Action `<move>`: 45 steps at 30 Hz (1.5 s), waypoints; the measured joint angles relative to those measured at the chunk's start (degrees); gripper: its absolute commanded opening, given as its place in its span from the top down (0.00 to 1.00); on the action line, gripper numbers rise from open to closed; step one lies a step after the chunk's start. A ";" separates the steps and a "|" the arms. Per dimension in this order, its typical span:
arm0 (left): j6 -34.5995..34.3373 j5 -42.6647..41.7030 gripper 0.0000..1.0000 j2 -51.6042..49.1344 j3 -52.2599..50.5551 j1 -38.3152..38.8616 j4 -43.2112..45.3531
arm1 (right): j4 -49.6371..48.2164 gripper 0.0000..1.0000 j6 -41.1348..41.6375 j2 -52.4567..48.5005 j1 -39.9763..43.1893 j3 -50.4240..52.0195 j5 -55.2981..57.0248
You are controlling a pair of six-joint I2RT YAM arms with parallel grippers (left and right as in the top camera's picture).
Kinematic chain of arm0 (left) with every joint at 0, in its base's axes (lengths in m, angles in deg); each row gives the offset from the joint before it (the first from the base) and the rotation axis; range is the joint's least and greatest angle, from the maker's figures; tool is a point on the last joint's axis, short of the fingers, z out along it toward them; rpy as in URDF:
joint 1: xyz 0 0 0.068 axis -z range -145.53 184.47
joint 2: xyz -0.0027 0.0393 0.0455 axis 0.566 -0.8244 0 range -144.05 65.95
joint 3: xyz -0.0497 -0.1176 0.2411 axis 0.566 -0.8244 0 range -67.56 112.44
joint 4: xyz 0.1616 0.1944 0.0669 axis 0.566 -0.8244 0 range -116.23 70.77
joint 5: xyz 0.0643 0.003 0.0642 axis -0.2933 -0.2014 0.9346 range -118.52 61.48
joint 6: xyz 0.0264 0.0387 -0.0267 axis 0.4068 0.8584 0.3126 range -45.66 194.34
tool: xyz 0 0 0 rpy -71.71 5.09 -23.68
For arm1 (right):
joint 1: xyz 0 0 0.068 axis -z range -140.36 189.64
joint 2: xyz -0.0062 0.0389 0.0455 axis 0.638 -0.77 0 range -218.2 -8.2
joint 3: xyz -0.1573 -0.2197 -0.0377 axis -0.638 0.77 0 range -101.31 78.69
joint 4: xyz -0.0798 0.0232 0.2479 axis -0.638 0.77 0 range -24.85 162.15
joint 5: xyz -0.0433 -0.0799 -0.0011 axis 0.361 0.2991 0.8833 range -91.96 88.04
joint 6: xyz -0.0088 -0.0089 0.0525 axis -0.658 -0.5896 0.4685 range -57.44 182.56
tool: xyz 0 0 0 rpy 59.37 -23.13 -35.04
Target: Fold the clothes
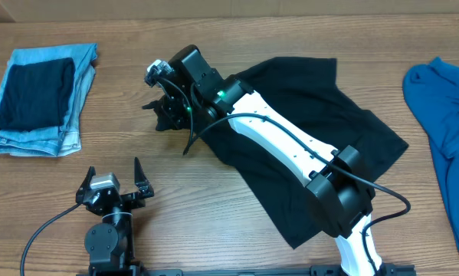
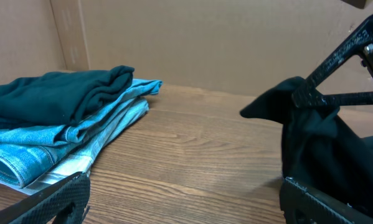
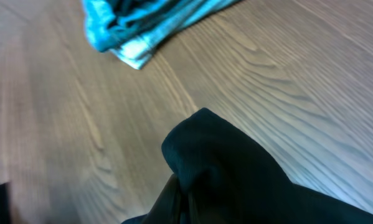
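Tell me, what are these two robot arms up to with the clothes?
The right arm's fingers are pinched shut on a bunched edge of the black T-shirt, which lies spread and rumpled on the wooden table, not yet folded. The left arm's fingers stand open and empty near the front edge. Folded jeans with a dark garment on top sit far left; a blue garment lies far right.

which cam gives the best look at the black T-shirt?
Overhead: it shows nearly all the black T-shirt spread on the table, part hidden under the right arm. Left wrist catches only the corner pinched in the right claw. Right wrist shows only a bunched fold, close up.
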 measured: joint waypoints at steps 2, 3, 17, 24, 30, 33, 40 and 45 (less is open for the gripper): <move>0.00 0.00 0.00 0.00 0.00 0.00 0.00 | -0.24 0.45 0.02 0.00 0.00 0.00 -1.33; 0.00 0.00 0.00 0.00 0.00 0.00 0.00 | -0.55 0.25 0.11 0.00 0.00 0.00 -1.86; 0.00 0.00 0.00 0.00 0.00 0.00 0.02 | 19.30 0.08 14.67 8.81 16.13 -2.12 8.04; 0.00 0.02 0.00 0.04 0.00 0.00 0.00 | 41.11 0.00 19.52 13.40 32.85 -2.91 12.85; 0.02 0.02 0.00 0.04 0.00 0.00 0.00 | 48.46 0.01 20.39 13.40 38.40 -0.04 14.75; 0.00 0.02 0.00 0.04 0.00 0.00 0.00 | 48.54 0.05 23.10 13.40 40.26 1.03 20.63; 0.00 0.02 0.00 0.04 0.00 0.00 0.00 | 45.68 0.21 27.61 13.40 53.20 6.56 28.68; 0.00 0.02 0.00 0.04 0.00 0.00 0.00 | 39.58 0.31 28.09 13.42 60.89 14.27 26.71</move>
